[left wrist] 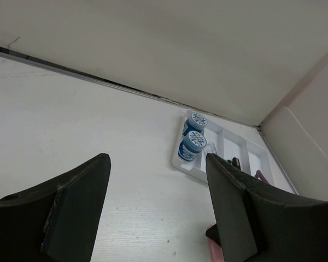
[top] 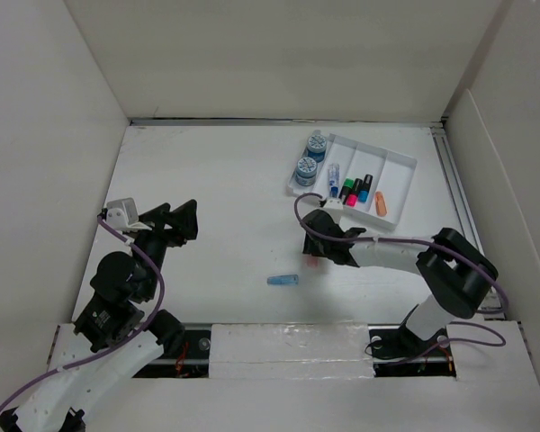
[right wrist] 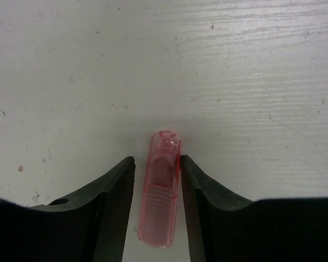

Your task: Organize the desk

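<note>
A white compartmented tray [top: 398,171] sits at the far right of the surface [top: 216,189]. Its left section holds two blue-lidded tubs [top: 305,171], the middle one a cluster of markers [top: 349,191], and another a small orange piece [top: 381,207]. The surface lies flat between white walls, with a rail at the near edge. On it, a pink cap [right wrist: 159,196] lies lengthwise between the fingers of the right hand [right wrist: 157,159], which is partly open with a gap on one side. A blue cap [top: 283,280] lies roughly crosswise nearby. The left hand [left wrist: 157,158] hangs wide open, holding nothing.
</note>
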